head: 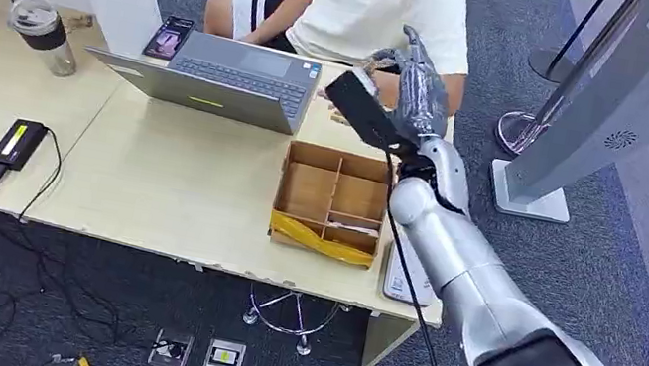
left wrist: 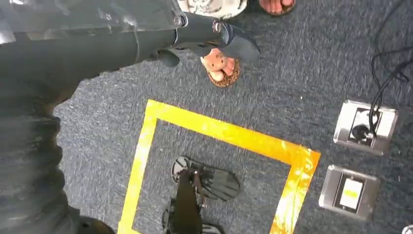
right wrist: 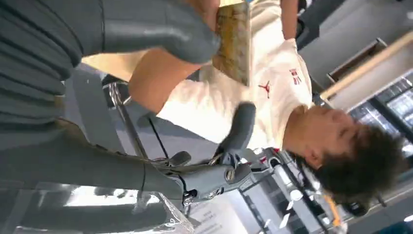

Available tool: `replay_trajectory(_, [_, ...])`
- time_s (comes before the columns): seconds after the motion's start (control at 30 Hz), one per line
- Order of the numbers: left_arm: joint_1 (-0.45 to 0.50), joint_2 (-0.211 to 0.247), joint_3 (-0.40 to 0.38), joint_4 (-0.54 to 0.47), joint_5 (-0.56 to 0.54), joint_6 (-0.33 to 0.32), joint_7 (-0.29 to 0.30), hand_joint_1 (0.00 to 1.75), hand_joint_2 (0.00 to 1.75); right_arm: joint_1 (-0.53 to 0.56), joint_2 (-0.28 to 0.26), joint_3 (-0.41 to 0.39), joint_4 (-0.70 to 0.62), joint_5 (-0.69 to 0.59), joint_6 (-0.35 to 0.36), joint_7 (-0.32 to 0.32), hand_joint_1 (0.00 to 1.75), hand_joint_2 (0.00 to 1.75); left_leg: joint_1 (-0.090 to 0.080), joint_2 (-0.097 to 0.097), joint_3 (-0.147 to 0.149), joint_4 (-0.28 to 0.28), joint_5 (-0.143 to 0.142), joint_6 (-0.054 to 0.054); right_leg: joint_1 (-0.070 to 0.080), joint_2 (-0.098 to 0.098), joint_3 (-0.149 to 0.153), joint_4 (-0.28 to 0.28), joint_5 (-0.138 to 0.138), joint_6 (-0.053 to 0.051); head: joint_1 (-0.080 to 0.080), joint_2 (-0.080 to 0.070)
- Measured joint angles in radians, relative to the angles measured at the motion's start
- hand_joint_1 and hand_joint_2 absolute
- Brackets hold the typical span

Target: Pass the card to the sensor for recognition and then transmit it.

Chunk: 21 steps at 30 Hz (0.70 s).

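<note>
Standing on blue-grey carpet (head: pixel 612 244), a pale wooden table (head: pixel 170 176) bears a laptop (head: pixel 219 74).

a laptop (head: pixel 218 76) sits on the table (head: pixel 149 182), left of a box (head: pixel 333 200). a person (head: pixel 373 0) sits behind the table.

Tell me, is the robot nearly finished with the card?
Nearly, it looks like. Whether the scan at the grey sensor stand happened, the pictures can't show. In hand now: the right hand reaches across the table to the person, with the card against its thumb and the person's fingers at the card's edge. Left: letting go, if it hasn't already.
</note>
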Motion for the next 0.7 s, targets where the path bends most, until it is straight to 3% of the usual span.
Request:
replay_trajectory(0.33, [0.0, 0.005, -0.016, 0.0, 0.003, 0.0, -0.002, 0.0, 1.75, 0.0, -0.011, -0.03, -0.003, -0.018, -0.004, -0.01, 0.0, 1.75, 0.0, 0.001, 0.0, 0.0, 0.0, 0.0, 0.0, 0.001, 0.0, 0.0, 0.0, 0.0, 0.0, 0.0])
replay_trajectory(0.43, [0.0, 0.005, -0.016, 0.0, 0.009, 0.0, -0.008, 0.0, 1.75, 0.011, -0.012, -0.046, -0.022, -0.107, -0.035, -0.055, 0.0, 1.75, 0.0, 0.001, 0.0, 0.0, 0.0, 0.0, 0.0, 0.001, 0.0, 0.0, 0.0, 0.0, 0.0, 0.0])
replay_trajectory(0.5, [0.0, 0.005, -0.021, 0.0, 0.019, 0.0, -0.013, 0.0, 1.75, 0.033, -0.018, -0.062, -0.079, -0.184, -0.037, -0.047, 0.0, 1.75, 0.0, 0.001, 0.001, 0.0, 0.0, 0.0, 0.0, 0.001, 0.0, 0.0, 0.0, 0.0, 0.0, 0.0])
replay_trajectory(0.53, [0.0, 0.005, -0.024, 0.0, 0.027, 0.0, -0.015, 0.0, 1.75, 0.053, -0.024, -0.067, -0.126, -0.203, -0.032, -0.02, 0.0, 0.0, 0.0, 0.001, 0.001, 0.0, 0.0, 0.0, 0.0, 0.001, 0.001, 0.0, 0.0, 0.0, 0.0, 0.0])
replay_trajectory(0.6, [0.001, 0.005, -0.025, 0.0, 0.048, 0.004, -0.016, 0.0, 1.75, 0.119, -0.038, -0.076, -0.251, -0.226, -0.001, 0.054, 0.0, 0.0, 0.0, 0.001, 0.001, 0.0, 0.0, 0.0, 0.0, 0.001, 0.001, 0.0, 0.0, 0.0, 0.0, 0.0])
replay_trajectory(0.63, [0.001, 0.005, -0.027, 0.0, 0.064, 0.007, -0.016, 0.0, 1.75, 0.161, -0.043, -0.079, -0.333, -0.233, 0.02, 0.088, 0.0, 1.75, 0.0, 0.001, 0.001, 0.0, 0.0, 0.0, 0.0, 0.001, 0.0, 0.0, 0.0, 0.0, 0.0, 0.0])
replay_trajectory(0.7, [0.001, 0.008, -0.031, -0.002, 0.092, 0.017, 0.003, 0.0, 1.75, 0.241, -0.054, -0.078, -0.496, -0.254, 0.079, 0.139, 0.0, 1.75, 0.0, 0.001, 0.001, 0.0, -0.001, 0.0, 0.0, 0.001, 0.0, 0.0, 0.0, 0.0, 0.0, 0.0])
